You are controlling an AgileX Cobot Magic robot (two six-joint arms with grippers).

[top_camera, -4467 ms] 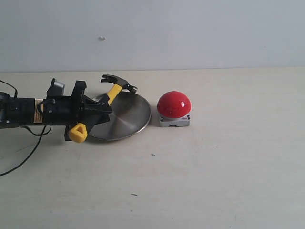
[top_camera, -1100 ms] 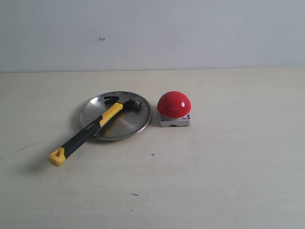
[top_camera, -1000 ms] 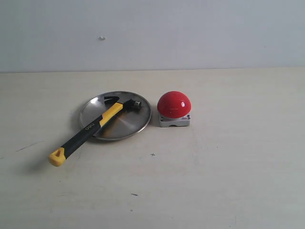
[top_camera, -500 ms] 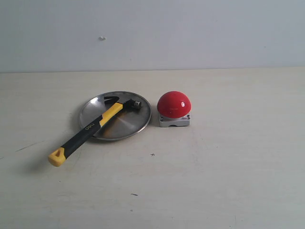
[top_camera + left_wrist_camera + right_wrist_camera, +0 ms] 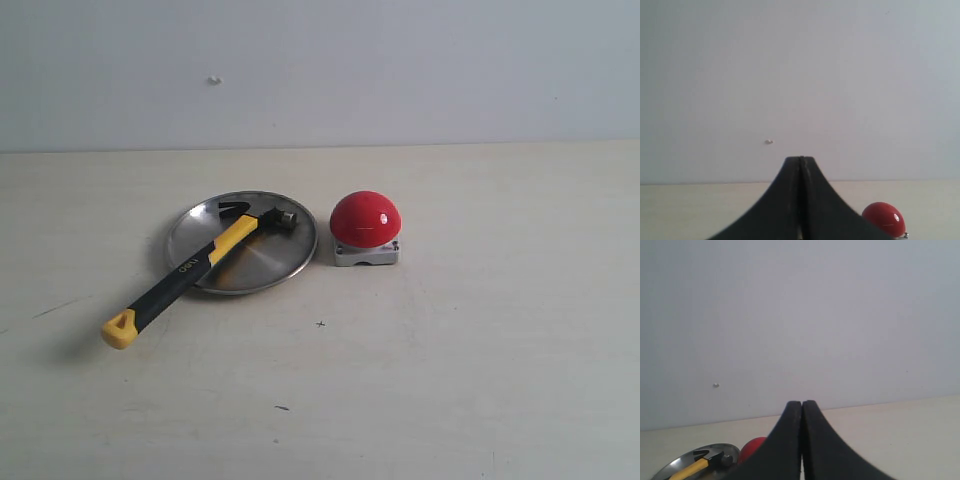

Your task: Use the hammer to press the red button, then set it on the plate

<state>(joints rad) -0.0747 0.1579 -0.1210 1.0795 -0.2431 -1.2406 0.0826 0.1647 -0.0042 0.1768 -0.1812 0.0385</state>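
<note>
The hammer lies with its dark head on the silver plate, and its yellow-and-black handle runs over the near-left rim to the table. The handle's yellow end rests on the tabletop. Right of the plate stands the red button on its grey base. Neither arm shows in the exterior view. My left gripper is shut with nothing in it, and the red button sits off to one side of it. My right gripper is shut and empty too, with the hammer, plate and button beyond it.
The pale tabletop stretches around the plate and button up to a plain light wall at the back. A small mark shows on the wall.
4.5 s ago the left gripper held the hammer over the plate. The arm has since left the exterior view, and over the last second nothing on the table has moved.
</note>
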